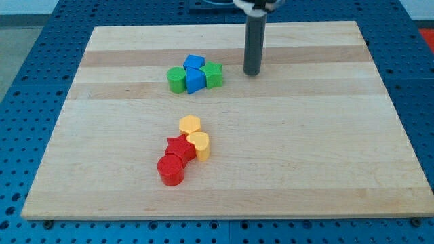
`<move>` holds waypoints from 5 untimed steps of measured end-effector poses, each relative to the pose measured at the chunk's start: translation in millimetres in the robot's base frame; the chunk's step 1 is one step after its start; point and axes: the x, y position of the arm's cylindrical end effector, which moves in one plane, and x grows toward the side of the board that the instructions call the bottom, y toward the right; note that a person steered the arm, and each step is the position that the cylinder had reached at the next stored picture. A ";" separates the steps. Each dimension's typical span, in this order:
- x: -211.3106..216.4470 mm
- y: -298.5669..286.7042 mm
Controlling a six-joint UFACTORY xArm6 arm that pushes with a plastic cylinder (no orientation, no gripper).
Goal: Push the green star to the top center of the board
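Rod tip (pixel 251 72) of the dark cylindrical end effector rests on the pale wooden desk (pixel 325 163), in the upper middle of the board, just right of the upper cluster. No jaws on this tool — a plain straight rod, holding nothing, touching no block.

Upper cluster, slightly left of the tip:
- green star-shaped block (pixel 213 74) at the cluster's right end, nearest the tip, with a small gap between them
- two blue blocks pressed together at the middle — the upper one (pixel 194 62), the lower one (pixel 195 80); exact shapes hard to make out
- green round block (pixel 177 79) at the left end

All four appear to touch their neighbours.

Lower cluster, well apart toward the view's bottom, left of centre:
- yellow hexagon-like block (pixel 190 125) on top
- yellow heart-like block (pixel 199 145) just below it
- red star-shaped block (pixel 179 147) to its left
- red round block (pixel 171 170) lowest

Blue perforated surface (pixel 27 81) surrounds the board.
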 end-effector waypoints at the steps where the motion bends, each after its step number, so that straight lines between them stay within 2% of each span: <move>1: 38.5 -29.0; 2: 42.2 -60.6; 4: 16.0 -60.8; 5: 15.4 -85.5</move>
